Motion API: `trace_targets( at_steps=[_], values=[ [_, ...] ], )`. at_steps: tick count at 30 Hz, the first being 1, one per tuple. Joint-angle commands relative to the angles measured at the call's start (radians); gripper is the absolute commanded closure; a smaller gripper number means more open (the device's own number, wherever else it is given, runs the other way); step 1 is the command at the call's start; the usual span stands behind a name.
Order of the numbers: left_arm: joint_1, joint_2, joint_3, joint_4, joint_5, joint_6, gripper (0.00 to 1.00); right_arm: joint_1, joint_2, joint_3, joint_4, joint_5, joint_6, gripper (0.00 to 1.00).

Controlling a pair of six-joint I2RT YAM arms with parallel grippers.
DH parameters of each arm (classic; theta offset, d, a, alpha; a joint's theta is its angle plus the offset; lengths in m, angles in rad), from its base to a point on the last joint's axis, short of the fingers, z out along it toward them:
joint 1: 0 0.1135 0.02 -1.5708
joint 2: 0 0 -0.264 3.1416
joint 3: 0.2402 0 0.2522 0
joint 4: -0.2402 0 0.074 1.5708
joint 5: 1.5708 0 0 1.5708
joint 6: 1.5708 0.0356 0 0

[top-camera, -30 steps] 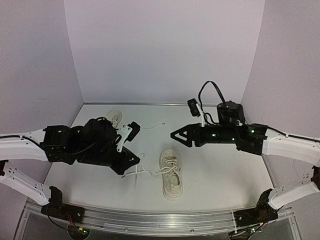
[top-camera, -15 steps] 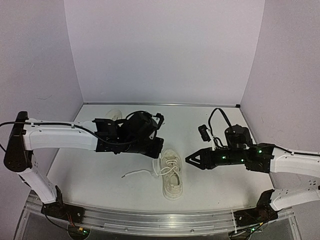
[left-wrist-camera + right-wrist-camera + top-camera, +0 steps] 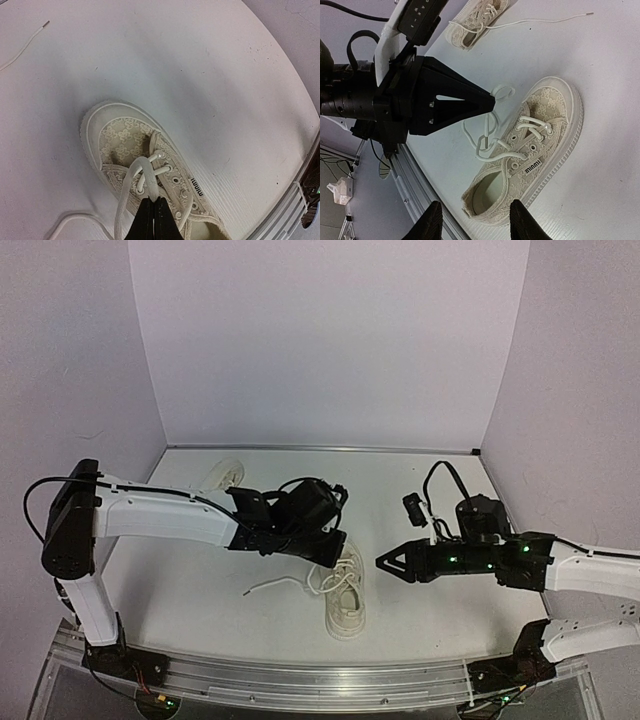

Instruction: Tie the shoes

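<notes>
One cream sneaker (image 3: 345, 595) lies in the middle of the table, toe pointing away, its laces loose. My left gripper (image 3: 335, 552) is over its toe end. In the left wrist view it (image 3: 153, 201) is shut on a loop of white lace (image 3: 144, 172) raised above the shoe (image 3: 122, 137). The right wrist view shows the same pinch (image 3: 492, 102) beside the shoe (image 3: 545, 130). My right gripper (image 3: 385, 562) is open and empty just right of the shoe, its fingers (image 3: 434, 220) spread wide. The second sneaker (image 3: 226, 475) lies at the back left.
A loose lace end (image 3: 268, 587) trails left of the middle shoe. The second shoe's long lace (image 3: 545, 21) runs across the table behind. A metal rail (image 3: 300, 680) edges the table's front. Walls close in on three sides.
My left arm has swung right from the table's left side to over the middle shoe and shut on its lace. My right gripper dropped lower toward the shoe's right side.
</notes>
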Motion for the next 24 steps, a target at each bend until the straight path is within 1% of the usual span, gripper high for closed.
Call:
trace_targets(
  at_steps=[1,12,16,21,24],
  values=[
    [-0.001,0.01,0.0,0.049,0.031,0.008,1.0,0.003,-0.016,-0.003,0.013,0.022,0.002,0.57],
    [-0.003,0.01,-0.101,0.109,0.043,-0.017,1.0,0.002,-0.028,-0.014,0.011,0.026,-0.001,0.55],
    [-0.003,0.002,-0.106,0.103,0.041,-0.009,1.0,0.003,-0.03,-0.016,0.011,0.025,-0.001,0.55],
    [-0.004,-0.002,-0.112,0.098,0.071,0.002,1.0,0.004,-0.032,-0.014,0.009,0.018,-0.004,0.55],
    [-0.004,-0.024,-0.131,0.1,0.06,-0.002,1.0,0.004,-0.037,-0.017,0.009,0.01,-0.005,0.55]
  ],
)
